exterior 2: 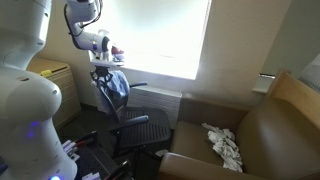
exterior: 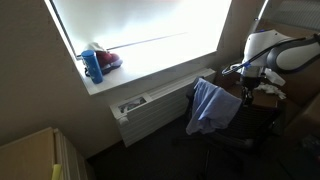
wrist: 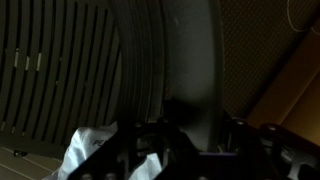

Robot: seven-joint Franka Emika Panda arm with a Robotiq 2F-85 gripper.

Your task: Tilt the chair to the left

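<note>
Over the chair point(exterior 2: 138, 128) back, the arm point(exterior 2: 95, 42) angles downward.

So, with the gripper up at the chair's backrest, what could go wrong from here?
The blue cloth draped over the back of the chair hangs right by the gripper, so it could snag or slide off as the chair tilts. The chair also stands near the radiator and might bump it.
</note>
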